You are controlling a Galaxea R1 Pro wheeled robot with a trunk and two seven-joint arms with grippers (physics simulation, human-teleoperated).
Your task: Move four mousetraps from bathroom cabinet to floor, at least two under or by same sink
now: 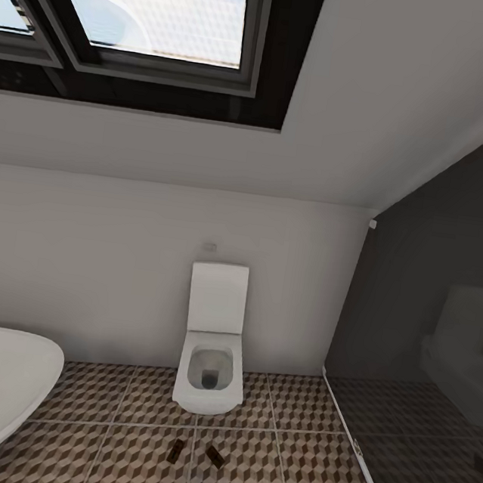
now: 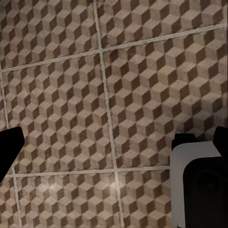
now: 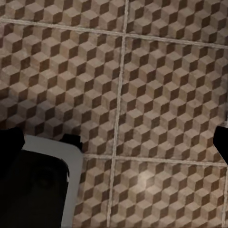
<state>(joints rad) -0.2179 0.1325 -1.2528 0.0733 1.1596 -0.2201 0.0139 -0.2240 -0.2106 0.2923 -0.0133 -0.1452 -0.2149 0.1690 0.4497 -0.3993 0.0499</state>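
Two small flat brown wooden mousetraps [image 1: 176, 452] [image 1: 215, 457] lie on the cube-patterned tiled bathroom floor [image 1: 303, 471] just before the white toilet [image 1: 211, 359]. Both wrist cameras point down at tiles; left gripper [image 2: 111, 152] and right gripper [image 3: 118, 147] fingertips sit wide apart, jaws released, holding nothing.

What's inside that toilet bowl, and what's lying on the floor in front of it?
The toilet is open, with a dark opening at the bottom; deeper down is hidden. In front, two mousetraps lie on the bathroom floor, apart from each other.
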